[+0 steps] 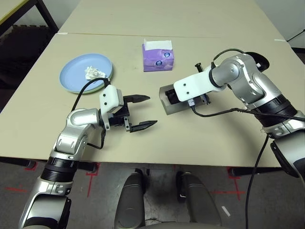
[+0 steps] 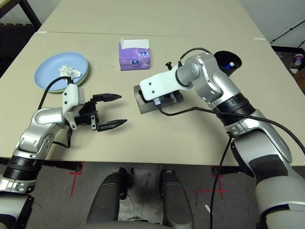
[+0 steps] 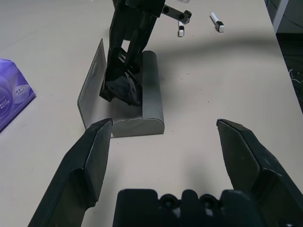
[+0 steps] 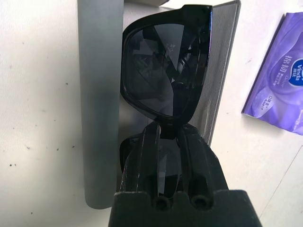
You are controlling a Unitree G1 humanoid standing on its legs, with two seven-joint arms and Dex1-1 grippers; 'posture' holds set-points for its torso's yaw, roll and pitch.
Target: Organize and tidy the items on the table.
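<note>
1. Sunglasses [image 4: 165, 78]: black, folded, gripped at the bridge by my right claw [image 4: 169, 137], set inside the open glasses case [image 3: 151, 90]. I judge them light, stiff, with slick scratchable lenses; hold by the frame, never the lenses.
2. Glasses case: grey, hinged, lying open mid-bench. Likely a hard shell, light enough to skid when pressed; steady the base before closing the lid.
3. Left claw [image 1: 141, 112]: fingers wide apart, holding nothing, hovering near the case.
4. Plates [image 1: 81, 76]: blue over green, stacked at my far left, a crumpled tissue [image 1: 94, 72] on top.
5. Pens [image 3: 217, 21]: white, beyond the case.
6. Cup [image 2: 228, 60]: black, far right.
7. Tissue box [image 1: 158, 57]: purple, behind the case.
8. Bench [image 1: 190, 138]: beige.
</note>
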